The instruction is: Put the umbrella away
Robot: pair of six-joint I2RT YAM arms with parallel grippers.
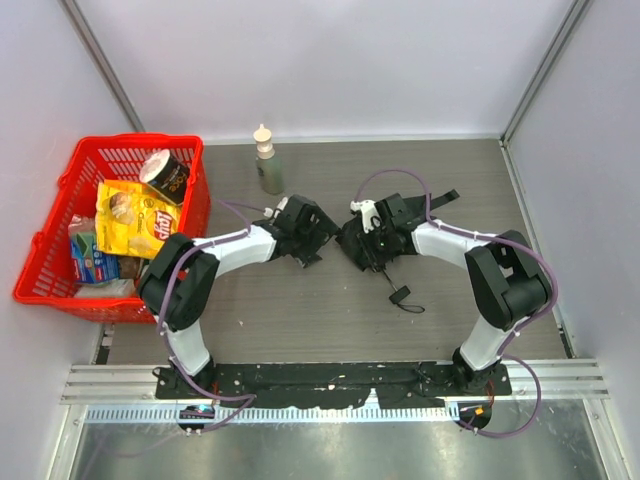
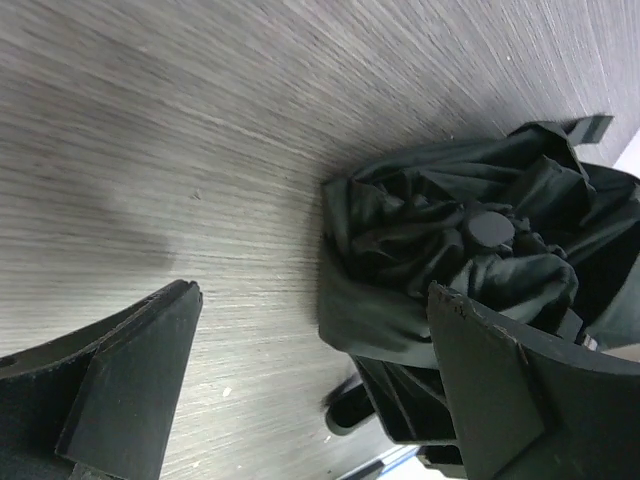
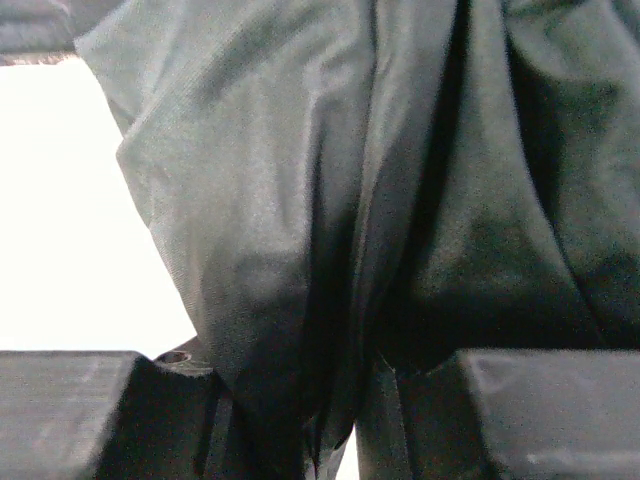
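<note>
The umbrella [image 1: 352, 244] is a crumpled bundle of dark charcoal fabric on the table between my two grippers. Its thin shaft runs toward the front, ending in the small handle and wrist loop [image 1: 402, 298]. My right gripper [image 1: 368, 238] sits over the bundle. In the right wrist view the fabric [image 3: 300, 200] fills the frame and is pinched between the gripper's [image 3: 300, 400] fingers. My left gripper [image 1: 308, 236] is open just left of the bundle. In the left wrist view the gripper [image 2: 315, 380] has the umbrella [image 2: 440, 260] and its round cap [image 2: 487, 228] by its right finger [image 2: 500, 390].
A red basket [image 1: 60, 200] with snack bags and a can stands at the far left. A small bottle [image 1: 268, 160] stands at the back, behind the left gripper. A black strap [image 1: 445, 197] lies behind the right arm.
</note>
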